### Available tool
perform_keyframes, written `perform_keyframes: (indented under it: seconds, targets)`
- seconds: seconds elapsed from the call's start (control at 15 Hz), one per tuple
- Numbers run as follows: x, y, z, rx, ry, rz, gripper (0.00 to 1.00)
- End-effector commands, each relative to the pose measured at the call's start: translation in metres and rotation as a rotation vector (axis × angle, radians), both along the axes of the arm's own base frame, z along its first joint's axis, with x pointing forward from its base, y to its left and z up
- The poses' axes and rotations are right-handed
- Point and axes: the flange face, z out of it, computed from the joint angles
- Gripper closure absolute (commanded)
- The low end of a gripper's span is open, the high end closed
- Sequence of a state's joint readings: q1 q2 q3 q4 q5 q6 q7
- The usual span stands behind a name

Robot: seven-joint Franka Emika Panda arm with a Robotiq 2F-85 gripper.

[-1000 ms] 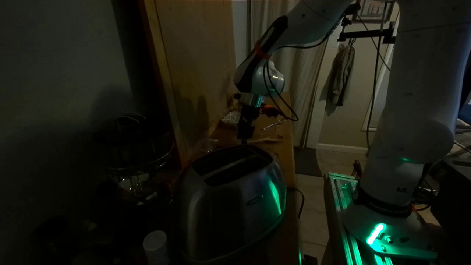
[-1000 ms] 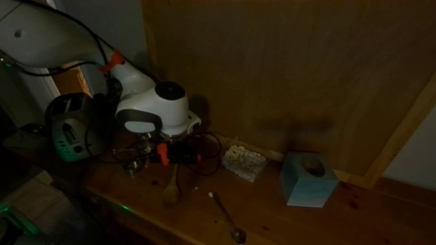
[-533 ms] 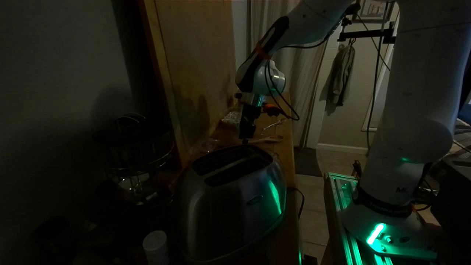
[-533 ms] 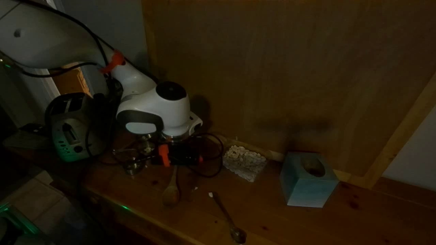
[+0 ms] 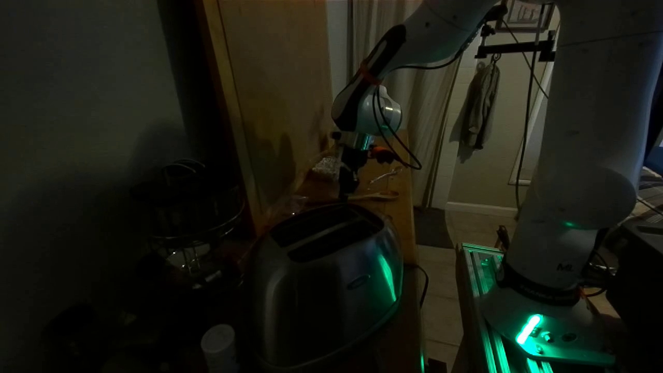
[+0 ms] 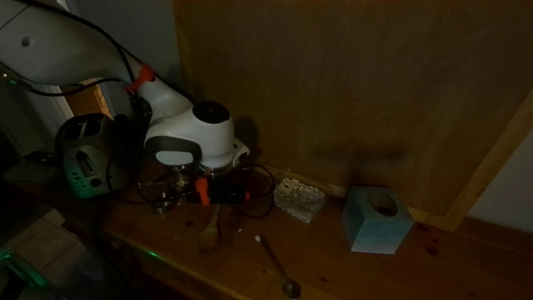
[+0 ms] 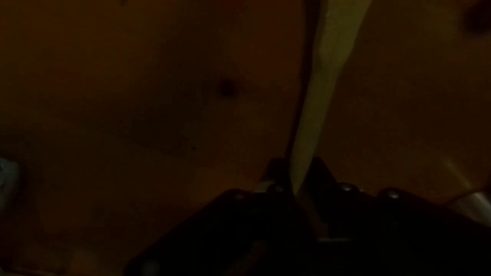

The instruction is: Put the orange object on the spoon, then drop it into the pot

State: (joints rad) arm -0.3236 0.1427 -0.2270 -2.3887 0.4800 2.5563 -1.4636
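A wooden spoon (image 6: 209, 239) lies on the wooden counter, its handle running under my arm. In the wrist view the pale wooden spoon handle (image 7: 326, 73) passes down between the dark fingers of my gripper (image 7: 299, 164), which close in on both sides of it. The gripper (image 5: 343, 197) shows small and dark behind the toaster in an exterior view. A metal spoon (image 6: 272, 259) lies separately, nearer the front. The orange object is hidden or out of view. A small shiny metal vessel (image 6: 162, 205) stands left of the gripper; I cannot tell whether it is the pot.
A silver toaster (image 5: 326, 290) stands close to the gripper. Behind the spoons sit a clear container of pale pieces (image 6: 300, 200) and a blue tissue box (image 6: 377, 221). A wooden panel (image 6: 354, 91) rises along the back of the counter. The scene is very dark.
My gripper is closing around the wooden spoon's handle. In an exterior view the arm has edged slightly right, and the handle's visible upper part has swung a little to the right.
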Motion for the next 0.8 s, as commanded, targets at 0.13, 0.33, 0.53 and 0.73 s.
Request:
perform_keyframes:
  seconds: [0.13,0.33,0.53,0.73]
  targets:
    - [0.0043,-0.0052,-0.0033,-0.023,0.021,-0.004,0.80]
    - [0.0042,-0.0057,-0.0031,-0.026,0.025,-0.002,0.93]
    - [0.0042,-0.0046,-0.0013,-0.022,0.027,0.002,0.96]
    - [0.0020,-0.0011,0.0013,-0.018,0.032,0.013,0.94]
